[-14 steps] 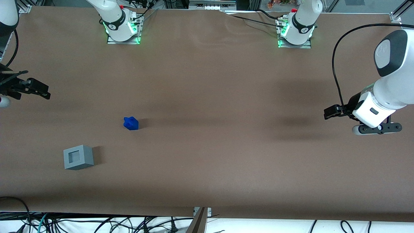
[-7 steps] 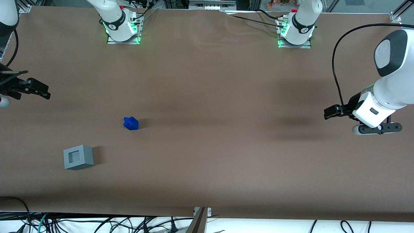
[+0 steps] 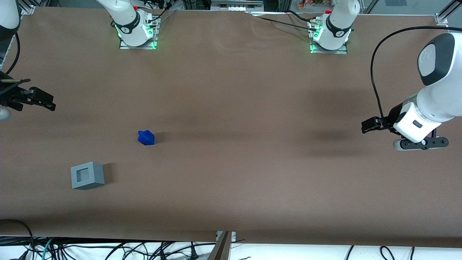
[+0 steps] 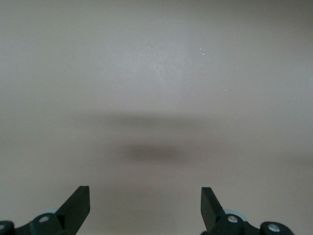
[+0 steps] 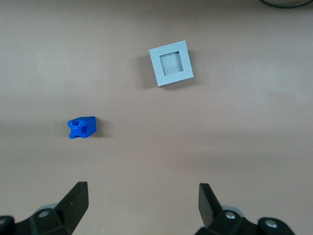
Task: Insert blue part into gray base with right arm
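The blue part (image 3: 146, 137) (image 5: 81, 127) lies on the brown table, by itself and untouched. The gray base (image 3: 87, 175) (image 5: 171, 63) stands nearer the front camera than the blue part, recess facing up and holding nothing. My right gripper (image 3: 48, 102) (image 5: 143, 191) hovers at the working arm's end of the table. It is farther from the front camera than both pieces and well apart from them. Its fingers (image 5: 76, 200) are spread wide open with only bare table between them.
The brown table cover (image 3: 231, 162) spreads under everything. The two arm bases (image 3: 137, 34) (image 3: 329, 38) with green lights are bolted at the table edge farthest from the front camera. Loose cables (image 3: 108, 249) hang below the nearest edge.
My right gripper has stayed where it was. The blue part and the gray base have not moved.
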`<action>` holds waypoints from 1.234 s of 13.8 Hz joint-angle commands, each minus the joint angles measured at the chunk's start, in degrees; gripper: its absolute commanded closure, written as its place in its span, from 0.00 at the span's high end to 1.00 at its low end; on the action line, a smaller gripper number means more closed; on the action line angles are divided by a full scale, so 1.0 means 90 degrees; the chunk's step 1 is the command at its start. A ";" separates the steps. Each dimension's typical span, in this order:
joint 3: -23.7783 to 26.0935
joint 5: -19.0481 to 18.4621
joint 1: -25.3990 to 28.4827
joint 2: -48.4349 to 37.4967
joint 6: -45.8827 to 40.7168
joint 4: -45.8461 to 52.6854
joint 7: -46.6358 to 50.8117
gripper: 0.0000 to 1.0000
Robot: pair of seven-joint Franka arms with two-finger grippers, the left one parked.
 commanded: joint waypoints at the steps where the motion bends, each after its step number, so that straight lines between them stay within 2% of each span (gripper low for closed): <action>1: 0.0080 -0.0050 -0.0050 0.0099 -0.0029 0.0155 -0.0027 1.00; 10: 0.0080 -0.0050 0.0194 0.0704 0.0156 0.0106 -0.0008 1.00; 17: 0.0080 -0.0030 0.1248 0.1592 0.1210 -0.0001 0.1115 1.00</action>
